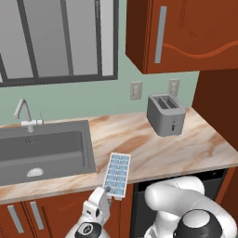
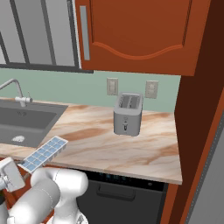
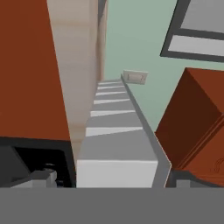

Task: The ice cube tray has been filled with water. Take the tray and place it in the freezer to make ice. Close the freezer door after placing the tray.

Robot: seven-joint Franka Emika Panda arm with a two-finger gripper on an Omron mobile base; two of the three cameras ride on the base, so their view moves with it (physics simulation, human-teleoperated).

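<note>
The ice cube tray [image 1: 117,173] is white with two rows of pale-blue cells. It lies on the marble counter [image 1: 176,144] just right of the sink, and its near end sticks out past the front edge. My gripper [image 1: 105,194] is at that near end, open, with a finger on each side of the tray and small gaps showing. From the right base the tray [image 2: 45,153] runs diagonally toward my gripper [image 2: 12,174]. In the hand view the tray [image 3: 114,127] stretches away from between my gripper [image 3: 113,178]. The freezer and the freezer door are mostly out of view.
A steel sink [image 1: 44,151] with a faucet [image 1: 24,114] is to the left. A grey toaster [image 1: 165,114] stands at the back right. A black dishwasher [image 2: 122,192] sits under the counter, and red-brown cabinets [image 1: 181,32] hang above. A tall grey panel [image 2: 216,183] is at the far right.
</note>
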